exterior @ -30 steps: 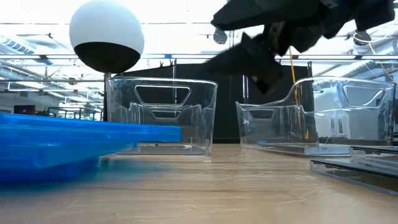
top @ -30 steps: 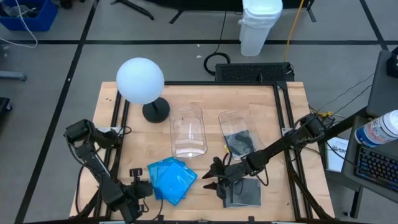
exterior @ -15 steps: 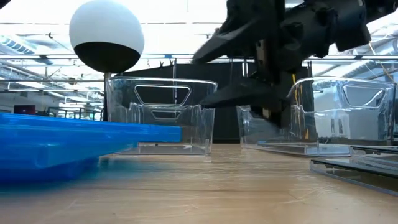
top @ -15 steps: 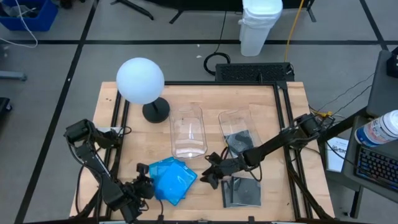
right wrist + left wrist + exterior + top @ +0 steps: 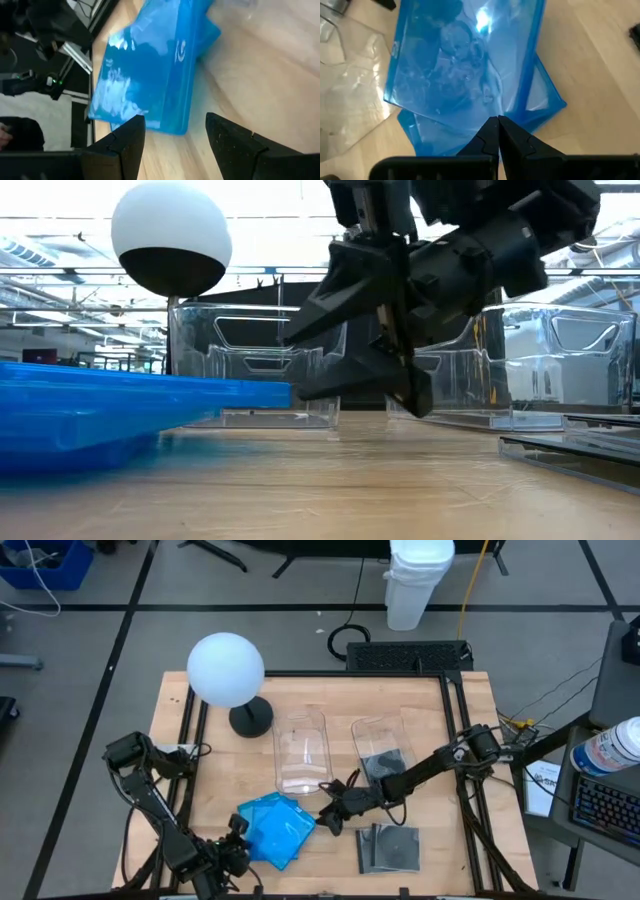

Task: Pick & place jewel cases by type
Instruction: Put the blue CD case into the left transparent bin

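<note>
While the blue cases lie stacked at the near left of the table, the scene reads:

Right arm: stretched low from the far right across the table, ending just right of the blue stack.
Right gripper (image 5: 330, 817): fingers half open, nothing between them, aimed at the stack's right edge.
Left arm: folded along the near left edge of the table.
Left gripper (image 5: 238, 852): fingers pressed together on nothing, tips at the stack's near left corner.
Blue cases (image 5: 275, 829): a loose, fanned pile, flat on the wood, between the two grippers.
Dark cases (image 5: 390, 847): two overlapping, flat, near right; apart from both grippers.
Left bin (image 5: 302, 752): clear, just beyond the blue pile.
Right bin (image 5: 380, 752): clear, holds a dark case; the right arm crosses over its near end.
Lamp (image 5: 226, 670): white globe, far left.
</note>
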Robot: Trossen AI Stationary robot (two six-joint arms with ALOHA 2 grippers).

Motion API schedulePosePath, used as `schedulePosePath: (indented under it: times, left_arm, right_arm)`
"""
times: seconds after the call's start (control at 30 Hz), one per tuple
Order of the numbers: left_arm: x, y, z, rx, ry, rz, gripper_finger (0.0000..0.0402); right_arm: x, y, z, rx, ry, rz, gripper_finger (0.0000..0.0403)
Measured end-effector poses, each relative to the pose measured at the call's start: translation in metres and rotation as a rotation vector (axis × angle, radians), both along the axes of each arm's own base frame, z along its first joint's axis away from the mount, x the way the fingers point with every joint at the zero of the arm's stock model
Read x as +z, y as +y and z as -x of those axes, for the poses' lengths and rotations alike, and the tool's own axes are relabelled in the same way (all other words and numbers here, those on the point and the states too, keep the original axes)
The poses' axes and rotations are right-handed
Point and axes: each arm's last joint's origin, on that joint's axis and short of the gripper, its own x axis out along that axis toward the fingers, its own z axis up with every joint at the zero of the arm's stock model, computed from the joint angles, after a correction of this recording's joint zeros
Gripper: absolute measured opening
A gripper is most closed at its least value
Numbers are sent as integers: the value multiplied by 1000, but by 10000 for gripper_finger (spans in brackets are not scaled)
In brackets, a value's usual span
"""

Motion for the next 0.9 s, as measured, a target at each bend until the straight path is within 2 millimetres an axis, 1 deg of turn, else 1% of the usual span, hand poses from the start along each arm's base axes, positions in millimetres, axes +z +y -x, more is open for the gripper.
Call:
schedulePosePath:
  times: [0.1,0.2,0.3,0.4,0.5,0.57,0.67,0.77,0.83,0.9]
  left_arm:
    - [0,0,0,0,-2,0,16]
    - [0,0,0,-1,5,9,6]
    - [0,-1,0,11,4,18,7]
    - [-1,-3,-1,18,-1,41,14]
    - [-8,-5,-4,10,9,36,8]
    - [-13,-6,-5,11,20,21,4]
    - [-23,-7,-7,9,36,-10,11]
    - [-30,-8,-9,21,32,-30,17]
    - [-34,-7,-11,30,29,-45,13]
    - [-35,-7,-11,35,24,-53,6]
  right_arm:
    - [0,-3,-1,-3,-1,-3,201]
    - [1,-5,-2,24,1,-14,201]
    - [1,-5,-2,39,4,-24,201]
    - [-2,0,-1,40,8,-42,201]
    - [-12,8,2,26,59,-68,201]
    - [-14,13,3,-24,56,-71,201]
    - [-15,17,5,-79,52,-57,201]
    - [-15,17,5,-104,39,-50,201]
    - [-14,17,4,-121,20,-55,201]
    - [-14,18,2,-117,37,-41,201]
